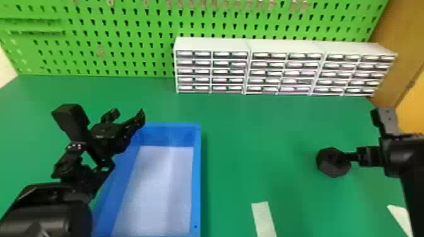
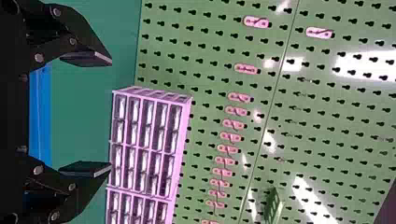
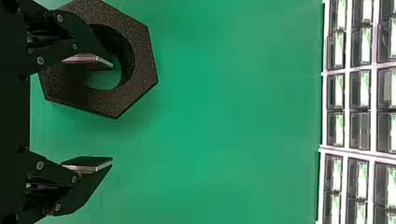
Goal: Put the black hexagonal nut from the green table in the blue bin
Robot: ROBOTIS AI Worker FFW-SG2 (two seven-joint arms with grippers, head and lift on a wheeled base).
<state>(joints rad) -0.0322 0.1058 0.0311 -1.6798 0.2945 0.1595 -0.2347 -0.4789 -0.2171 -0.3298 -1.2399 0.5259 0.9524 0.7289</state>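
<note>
Flat on the green table (image 1: 258,132), toward the right, lies the black hexagonal nut (image 1: 333,169). My right gripper (image 1: 349,157) is at the nut's right side, one finger overlapping it in the head view. Seen from the right wrist, the open right gripper (image 3: 112,114) has one finger across the hole of the nut (image 3: 142,60) and the other off to its side over bare table. My left gripper (image 1: 128,115) stays parked over the far left corner of the blue bin (image 1: 196,176); the left wrist view shows this gripper (image 2: 111,114) open with nothing between its fingers.
White drawer cabinets (image 1: 212,71) line the table's back edge before a green pegboard (image 1: 126,41). A pale strip (image 1: 264,217) lies between bin and nut near the front, and another pale piece (image 1: 401,216) at the front right.
</note>
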